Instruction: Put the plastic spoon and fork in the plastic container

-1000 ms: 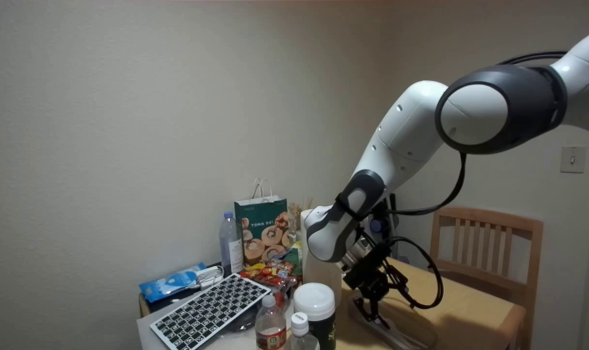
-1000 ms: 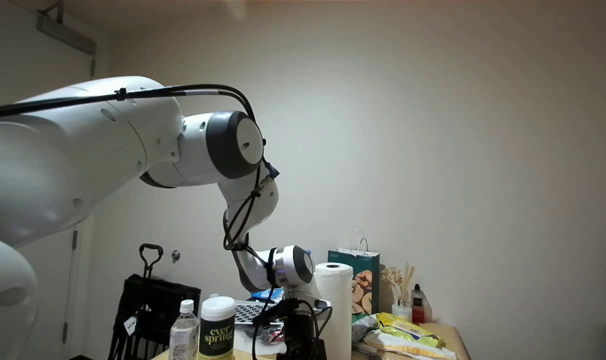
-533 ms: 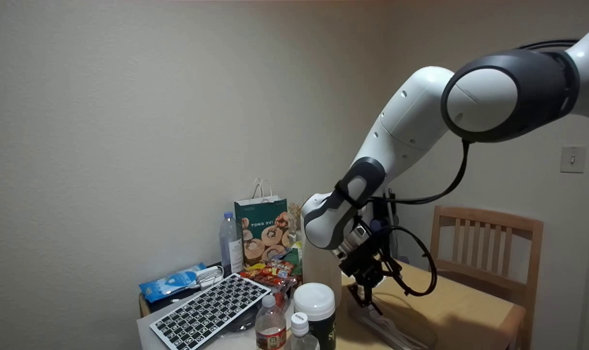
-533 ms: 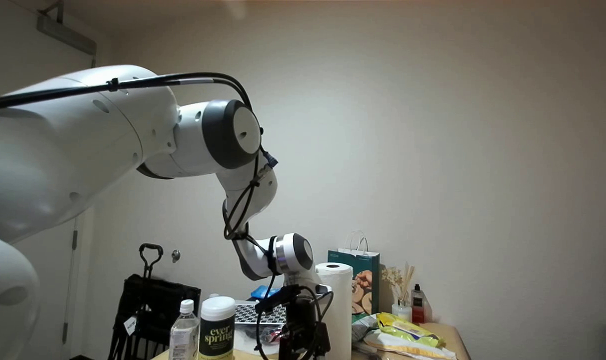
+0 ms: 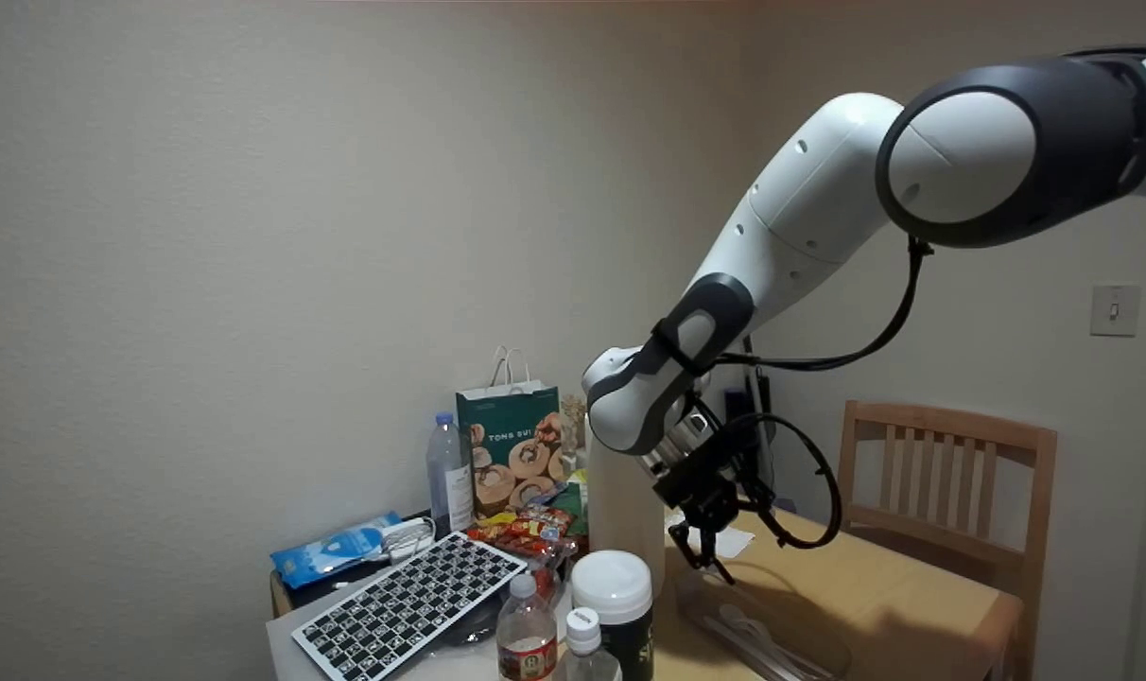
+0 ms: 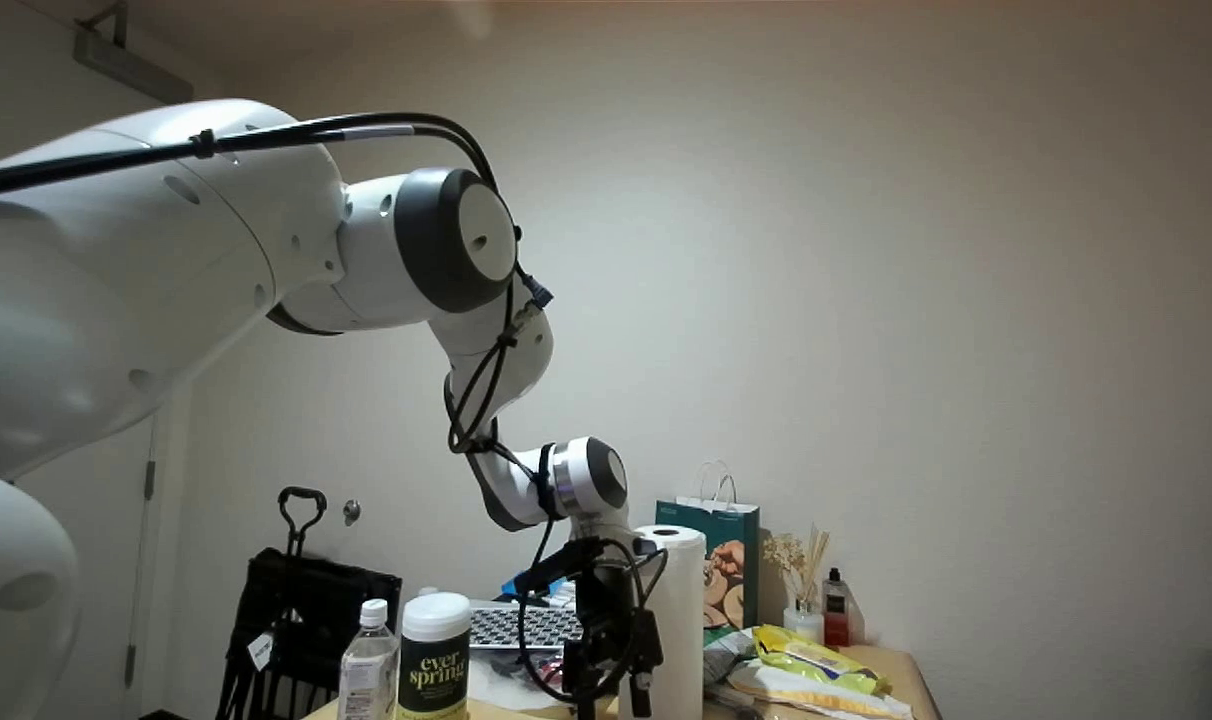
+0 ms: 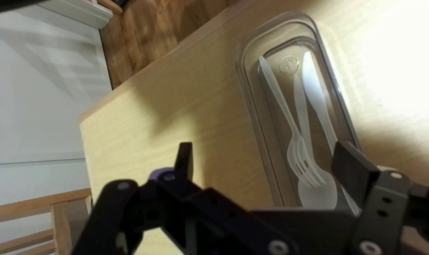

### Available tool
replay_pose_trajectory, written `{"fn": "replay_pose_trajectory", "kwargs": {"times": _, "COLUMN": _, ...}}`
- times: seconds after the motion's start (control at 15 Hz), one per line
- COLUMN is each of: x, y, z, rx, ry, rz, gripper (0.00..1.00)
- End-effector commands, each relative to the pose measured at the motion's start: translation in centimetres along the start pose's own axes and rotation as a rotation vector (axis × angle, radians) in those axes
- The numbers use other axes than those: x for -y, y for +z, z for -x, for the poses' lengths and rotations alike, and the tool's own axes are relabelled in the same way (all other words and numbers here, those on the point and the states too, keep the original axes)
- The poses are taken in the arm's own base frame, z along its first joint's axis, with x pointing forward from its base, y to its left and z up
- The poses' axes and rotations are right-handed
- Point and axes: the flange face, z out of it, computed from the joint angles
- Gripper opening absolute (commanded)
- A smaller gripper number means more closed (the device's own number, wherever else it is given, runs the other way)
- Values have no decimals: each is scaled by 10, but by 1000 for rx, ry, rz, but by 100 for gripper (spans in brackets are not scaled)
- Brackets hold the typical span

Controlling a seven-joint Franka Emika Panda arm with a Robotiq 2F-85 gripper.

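The clear plastic container (image 7: pixel 250 92) lies on the table in the wrist view. In it lie a white plastic fork (image 7: pixel 280 97), a white plastic spoon (image 7: pixel 317 194) and a white plastic knife (image 7: pixel 314 85). The fork's tines overlap the spoon's bowl. The container also shows faintly in an exterior view (image 5: pixel 805 632). My gripper (image 7: pixel 268 164) is open and empty, above the container's near end; its right finger covers part of the knife. It shows in both exterior views, in one above the container (image 5: pixel 708 569), in one with its fingertips cut off below (image 6: pixel 611 690).
A paper-towel roll (image 6: pixel 678 620) stands close beside the gripper. A black-labelled canister (image 5: pixel 613 605) and bottles (image 5: pixel 527 634) stand nearby. A checkered board (image 5: pixel 410 605), snack packs (image 5: pixel 535 530) and a paper bag (image 5: pixel 512 449) lie or stand farther off. A wooden chair (image 5: pixel 951 473) is at the table's side.
My arm and open gripper have risen away from the container. The cutlery in the container shows more openly in an exterior view. Nothing else has visibly moved.
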Motion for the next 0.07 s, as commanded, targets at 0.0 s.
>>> {"fn": "replay_pose_trajectory", "kwargs": {"times": 0.0, "x": 0, "y": 0, "z": 0, "rx": 1, "ry": 0, "rz": 0, "gripper": 100}}
